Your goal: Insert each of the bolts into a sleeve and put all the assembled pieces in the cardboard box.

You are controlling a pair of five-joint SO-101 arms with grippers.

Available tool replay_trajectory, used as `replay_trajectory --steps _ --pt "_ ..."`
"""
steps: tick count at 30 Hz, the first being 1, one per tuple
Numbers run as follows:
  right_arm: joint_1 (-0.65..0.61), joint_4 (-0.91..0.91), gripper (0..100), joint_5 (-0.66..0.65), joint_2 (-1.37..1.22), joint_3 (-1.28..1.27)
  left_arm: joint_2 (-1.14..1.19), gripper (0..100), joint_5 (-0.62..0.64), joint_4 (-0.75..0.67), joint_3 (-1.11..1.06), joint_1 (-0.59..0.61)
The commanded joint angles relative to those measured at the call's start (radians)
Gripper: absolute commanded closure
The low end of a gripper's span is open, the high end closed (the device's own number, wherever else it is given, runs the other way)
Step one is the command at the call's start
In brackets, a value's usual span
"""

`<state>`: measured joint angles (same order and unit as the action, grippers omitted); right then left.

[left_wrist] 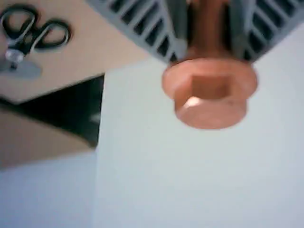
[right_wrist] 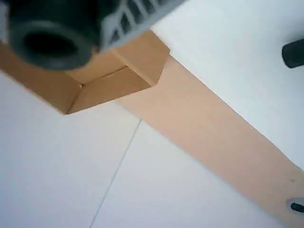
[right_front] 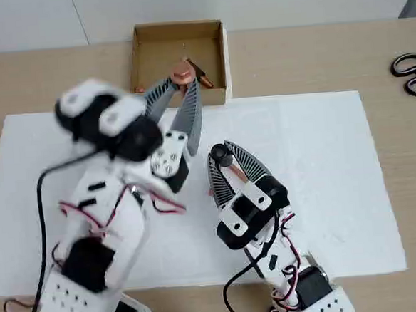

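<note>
Over the front wall of the cardboard box, your left gripper is clamped on a copper bolt; in your left wrist view its flanged head pokes out past the ribbed fingers. Near the middle of the white paper, your right gripper pinches a black sleeve at its fingertips, hollow end towards the wrist camera. Another copper piece lies inside the box. Scissors rest on the table, far right, well apart from both arms
</note>
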<state>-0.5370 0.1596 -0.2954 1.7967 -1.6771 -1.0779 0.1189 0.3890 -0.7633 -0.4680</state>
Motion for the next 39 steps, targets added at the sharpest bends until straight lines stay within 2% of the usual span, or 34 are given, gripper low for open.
replay_trajectory --steps 1,5,8,14,19,23,27,34,39 --pt "0.042 -0.001 99.4 0.055 0.016 -0.006 -0.120 99 0.006 -0.060 -0.054 -0.005" --pt "0.067 -0.001 99.4 0.222 0.016 -0.006 -0.161 99 0.046 -0.064 -0.071 -0.061" --pt "0.062 -0.001 99.4 0.299 0.016 -0.006 -0.160 99 0.081 -0.133 -0.102 -0.114" --pt "0.061 -0.001 99.4 0.287 0.016 -0.006 -0.160 99 0.086 -0.253 -0.269 -0.169" --pt "0.061 -0.005 99.4 0.287 0.018 -0.006 -0.160 99 0.084 -0.341 -0.344 -0.163" --pt "0.025 -0.007 99.4 0.192 0.018 -0.006 -0.161 99 0.075 -0.348 -0.352 -0.160" --pt "-0.053 -0.008 99.4 0.077 0.018 -0.006 -0.163 99 0.005 -0.373 -0.351 -0.137" --pt "-0.036 -0.013 99.4 0.077 0.018 -0.006 -0.166 99 -0.037 -0.370 -0.355 -0.133" --pt "-0.002 -0.111 99.4 0.095 0.018 -0.006 -0.164 99 -0.031 -0.370 -0.357 -0.133"
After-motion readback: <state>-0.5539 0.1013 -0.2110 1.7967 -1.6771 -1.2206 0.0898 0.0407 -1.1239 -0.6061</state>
